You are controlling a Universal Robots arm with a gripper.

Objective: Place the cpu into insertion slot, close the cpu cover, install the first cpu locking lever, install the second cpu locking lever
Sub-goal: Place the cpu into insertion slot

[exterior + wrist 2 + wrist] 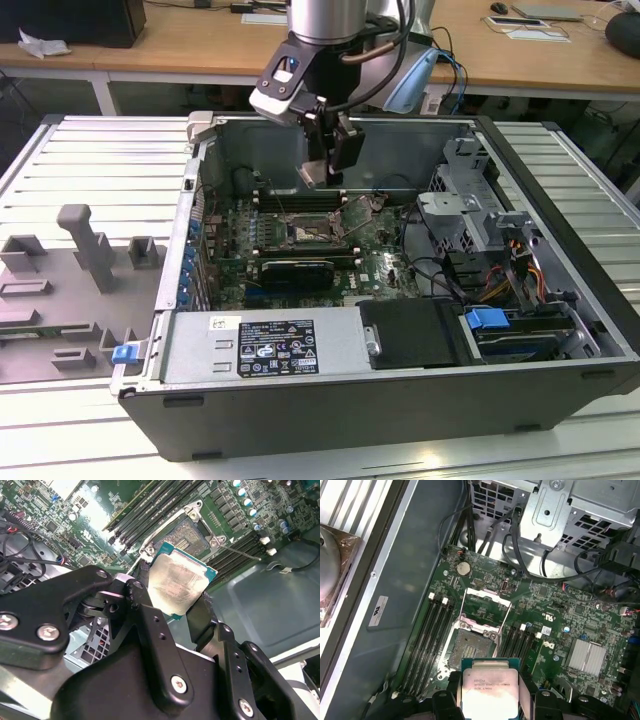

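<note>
The small, flat, pale silvery square cpu [182, 582] is pinched by its opposite edges between the black fingers of the gripper [175, 599], which hangs inside the case above the board. In the first wrist view the cpu [489, 687] is near the socket but apart from it.

The square, dark insertion slot [470, 646] with its thin metal rim lies bare. The thin silvery cpu cover [487, 594], a frame with a large window, is swung open beside the slot. One thin wire locking lever [240, 554] stands free at the socket's side.

Long black memory slots [432, 635] flank the socket on the green motherboard [555, 615] within the black, open computer case [400, 420].

By my reading, no step is finished: seating, closing and both levers remain.
</note>
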